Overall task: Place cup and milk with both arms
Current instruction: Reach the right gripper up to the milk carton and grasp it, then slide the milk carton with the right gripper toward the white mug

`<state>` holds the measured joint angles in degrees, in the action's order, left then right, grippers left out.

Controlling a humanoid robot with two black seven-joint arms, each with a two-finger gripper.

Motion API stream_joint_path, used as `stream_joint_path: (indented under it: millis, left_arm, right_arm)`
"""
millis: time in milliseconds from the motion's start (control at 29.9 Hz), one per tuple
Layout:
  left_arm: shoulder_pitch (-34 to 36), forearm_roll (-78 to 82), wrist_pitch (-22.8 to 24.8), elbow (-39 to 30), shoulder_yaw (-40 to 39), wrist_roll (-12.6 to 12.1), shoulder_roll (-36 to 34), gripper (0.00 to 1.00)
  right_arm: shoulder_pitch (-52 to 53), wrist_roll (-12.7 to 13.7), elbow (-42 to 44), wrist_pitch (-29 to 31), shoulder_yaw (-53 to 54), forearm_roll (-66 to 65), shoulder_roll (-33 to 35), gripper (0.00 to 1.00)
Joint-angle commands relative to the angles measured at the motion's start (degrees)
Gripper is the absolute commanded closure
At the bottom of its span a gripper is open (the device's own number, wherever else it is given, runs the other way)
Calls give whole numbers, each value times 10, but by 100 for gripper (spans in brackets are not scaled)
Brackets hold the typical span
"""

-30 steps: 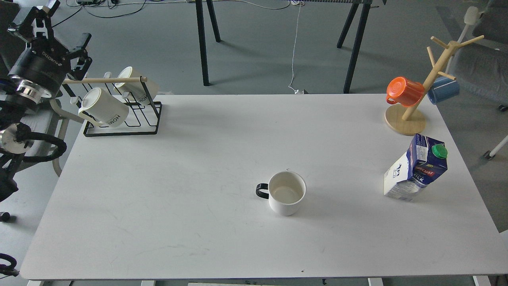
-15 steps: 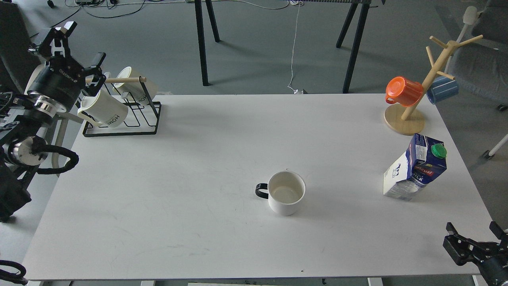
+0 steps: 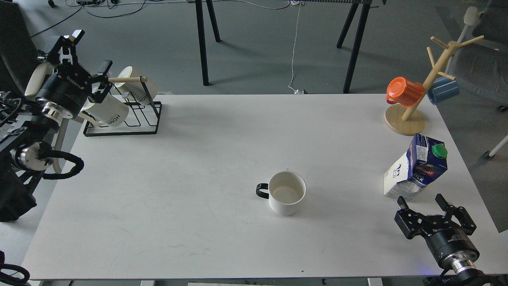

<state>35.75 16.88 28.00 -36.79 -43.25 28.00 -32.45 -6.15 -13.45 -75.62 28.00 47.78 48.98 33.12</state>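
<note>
The white cup (image 3: 286, 193) with a black handle pointing left stands upright and empty a little right of the table's middle. The blue and white milk carton (image 3: 415, 167) with a green cap stands upright near the right edge. My right gripper (image 3: 420, 200) is open and empty, just in front of the carton and apart from it. My left gripper (image 3: 91, 53) is open and empty, raised at the far left beside the mug rack, far from the cup.
A black wire rack (image 3: 131, 115) with two cream "HOME" mugs (image 3: 104, 110) stands at the back left, close to my left gripper. A wooden mug tree (image 3: 416, 103) holding an orange cup (image 3: 404, 91) and a blue cup (image 3: 443, 89) stands at the back right, behind the carton.
My right arm came into view from the bottom right and moved down toward the carton. My left gripper moved right and down toward the mug rack. Cup and carton have not moved.
</note>
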Motion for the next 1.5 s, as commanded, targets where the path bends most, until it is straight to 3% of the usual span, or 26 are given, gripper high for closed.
stream_joint_path:
  millis: [0,902,969,1036,1069,1470]
  left_arm:
    - [-9,0,0,0,-1,0,1,7]
    - [-35,0,0,0,-2,0,-3,6]
    - [-35,0,0,1,-2,0,-3,6]
    - [-35,0,0,1,-2,0,-2,6]
    - [-36,0,0,1,-2,0,-2,6]
    - [-42,0,0,10,-2,0,0,6]
  right_arm:
    - [21,0,17,0,-1,0,-14,1]
    - [120,0,123,0,6,-2,-87,4]
    - [120,0,123,0,6,-4,-87,14]
    - [120,0,123,0,5,-10,-87,47]
    - [122,0,123,0,6,-16,-87,55]
    - [122,1,102,0,1,-80,-118,61]
